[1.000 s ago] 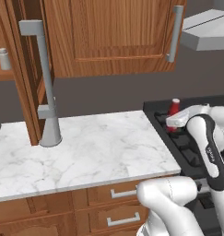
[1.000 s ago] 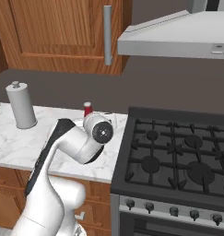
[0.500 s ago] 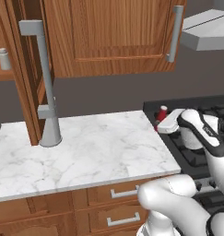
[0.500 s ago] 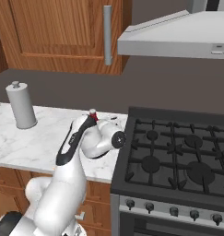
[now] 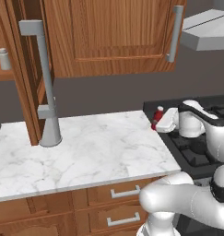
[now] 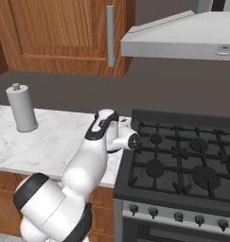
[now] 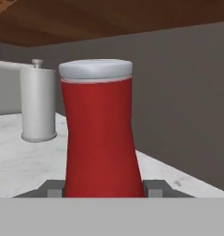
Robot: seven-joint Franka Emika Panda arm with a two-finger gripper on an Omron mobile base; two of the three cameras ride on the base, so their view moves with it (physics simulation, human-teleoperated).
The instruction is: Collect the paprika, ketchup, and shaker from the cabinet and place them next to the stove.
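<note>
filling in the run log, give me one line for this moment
gripper: shut on ketchup | ketchup: upright, at counter edge by stove | shaker: in cabinet

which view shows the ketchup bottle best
The hand view: the ketchup stands close up, upright between the two dark fingertips, white cap and red body clear. The left base view gives a small red glimpse beside the white hand. In the right base view the arm hides it.

At centre frame the white arm (image 6: 90, 160) bends over the marble bench (image 6: 45, 142), its wrist beside the left edge of the black stove (image 6: 182, 163). A grey knob-topped cylinder (image 6: 22, 108) stands at left, below the wooden cabinet (image 6: 64, 33).
</note>
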